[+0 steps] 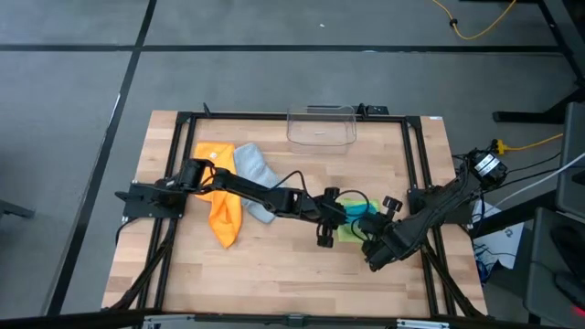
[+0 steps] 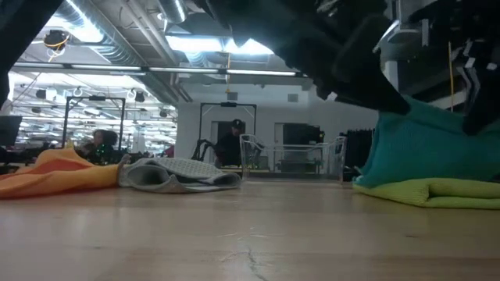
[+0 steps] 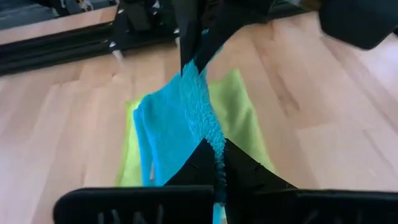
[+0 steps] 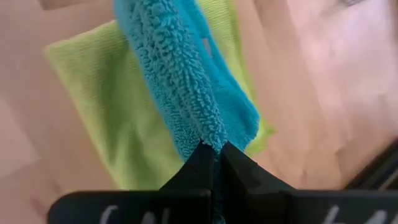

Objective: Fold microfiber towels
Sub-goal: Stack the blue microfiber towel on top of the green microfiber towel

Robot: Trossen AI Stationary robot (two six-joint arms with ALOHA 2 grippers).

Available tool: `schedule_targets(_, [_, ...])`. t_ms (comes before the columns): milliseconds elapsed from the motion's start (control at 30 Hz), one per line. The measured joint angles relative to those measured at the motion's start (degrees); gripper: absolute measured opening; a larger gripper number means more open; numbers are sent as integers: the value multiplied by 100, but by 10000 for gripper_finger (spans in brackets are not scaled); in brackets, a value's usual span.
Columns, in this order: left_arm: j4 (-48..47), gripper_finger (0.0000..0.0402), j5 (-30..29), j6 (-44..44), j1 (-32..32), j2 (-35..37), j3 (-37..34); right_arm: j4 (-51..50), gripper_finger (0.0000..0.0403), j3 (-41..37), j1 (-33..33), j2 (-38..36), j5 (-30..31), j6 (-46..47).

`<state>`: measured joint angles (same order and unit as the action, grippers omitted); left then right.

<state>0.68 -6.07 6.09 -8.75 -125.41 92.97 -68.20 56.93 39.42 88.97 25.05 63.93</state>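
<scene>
Both arms meet over the right half of the tabletop (image 1: 274, 265), each pinching an edge of the teal towel (image 3: 168, 130) and holding it up above the lime green towel (image 4: 112, 124), which lies flat and already folded on the wood. The left hand (image 3: 217, 163) has its fingers pressed together on a teal edge, and the right hand (image 4: 214, 155) is clamped just as tightly on a bunched corner of the same cloth. From table level the teal towel hangs in a drape that touches the green one beneath it.

The orange towel (image 1: 224, 206) and the light grey towel (image 1: 253, 183) lie crumpled side by side on the left half, not yet folded. The clear bin (image 1: 321, 126) stands at the far edge, well apart from all of this.

To my eye the step in hand is folding the teal towel. Doing it well means keeping the two pinched edges level and taut, so the cloth hangs without a twist, then laying it down so the edges meet squarely. The risk is the terry sagging between the hands, or dragging the green towel out of shape as it comes down.
</scene>
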Motion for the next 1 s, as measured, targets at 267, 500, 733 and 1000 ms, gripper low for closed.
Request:
schedule_targets(267, [-76,4,245,-451,-162,-8,0,697,29,-7,20,11,-490,-5])
schedule_targets(500, [-115,82,714,-962,-195,-103,7,869,85,-13,22,13,-1192,27])
schedule_targets(733, [-186,136,908,-1258,-263,-106,-2,1497,126,-13,22,13,-1877,28])
schedule_targets(1000, [-765,139,986,-1405,-329,-74,0,1857,130,-9,31,13,-2384,10])
